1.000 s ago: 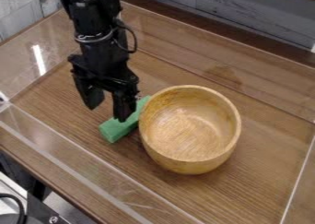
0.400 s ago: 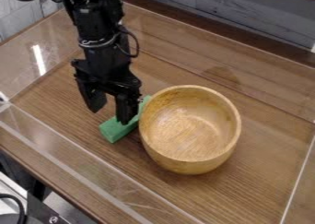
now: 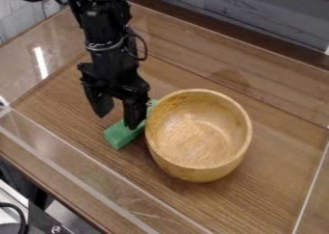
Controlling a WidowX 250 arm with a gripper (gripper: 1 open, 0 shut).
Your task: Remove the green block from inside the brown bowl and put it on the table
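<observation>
Dark brown wood-grain planks make up the table [image 3: 244, 69], their lines running across the view, with a soft glare on the far part of the surface. Clear acrylic walls [image 3: 77, 175] edge it along the near side and the left, and a grey wall closes the background. At the lower left corner, outside the acrylic, some dark cables and hardware show, too cramped to make out. No brand, label or writing can be read anywhere.

On the table stands the brown bowl [image 3: 199, 134], round, light wood, thick-rimmed, its inside bare and showing the grain. The green block [image 3: 122, 133] is not in the bowl: it lies on the table just beside the bowl's left rim, running from the near left up toward the rim, its middle partly hidden behind one of the robot's fingers.

The black arm comes down from the upper left, and its gripper [image 3: 114, 105] points straight down over the block. Its jaws stand spread wide, one finger on either side above the block, grasping nothing.
</observation>
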